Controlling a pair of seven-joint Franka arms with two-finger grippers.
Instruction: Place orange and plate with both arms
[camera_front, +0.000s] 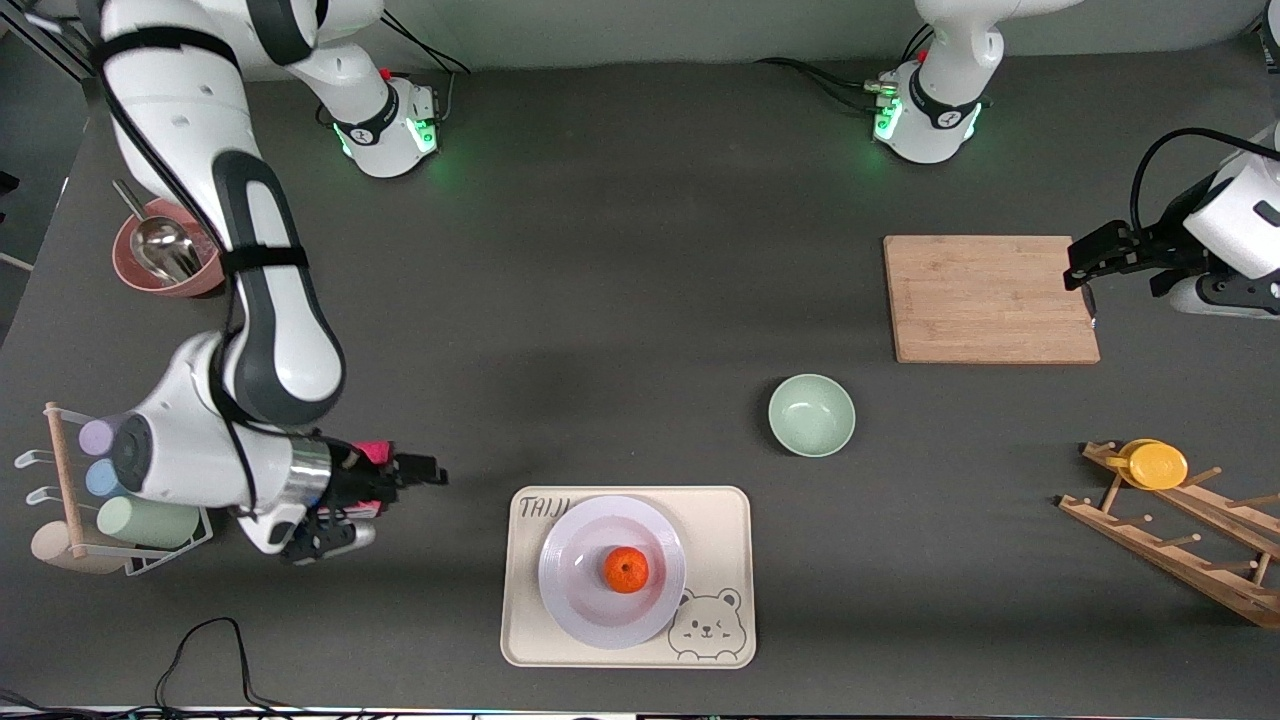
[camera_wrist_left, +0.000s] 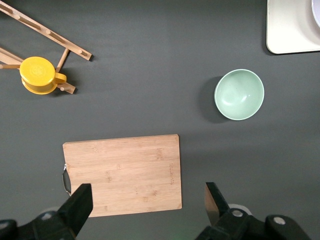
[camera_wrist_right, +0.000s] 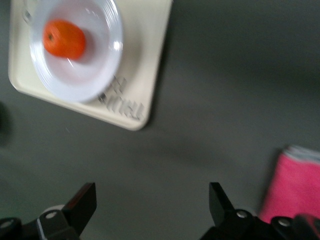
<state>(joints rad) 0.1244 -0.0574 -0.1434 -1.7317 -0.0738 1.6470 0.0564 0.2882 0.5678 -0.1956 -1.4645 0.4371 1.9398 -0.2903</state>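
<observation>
The orange (camera_front: 626, 569) lies in the middle of the pale lavender plate (camera_front: 575, 592). The plate rests on the cream bear tray (camera_front: 722, 535) near the table's front edge. In the right wrist view the orange (camera_wrist_right: 63, 39) shows on the plate (camera_wrist_right: 75, 75) on the tray (camera_wrist_right: 145, 60). My right gripper (camera_front: 432, 470) is open and empty over bare table beside the tray, toward the right arm's end; it shows open in its wrist view (camera_wrist_right: 150, 200). My left gripper (camera_front: 1078, 268) is open and empty over the edge of the cutting board, as its wrist view (camera_wrist_left: 147, 200) shows.
A mint-green bowl (camera_front: 811, 414) stands between the tray and the wooden cutting board (camera_front: 990, 298). A wooden rack holds a yellow cup (camera_front: 1155, 464) at the left arm's end. A pink bowl with a spoon (camera_front: 165, 250), a cup stand (camera_front: 100, 490) and a pink cloth (camera_wrist_right: 292, 185) are at the right arm's end.
</observation>
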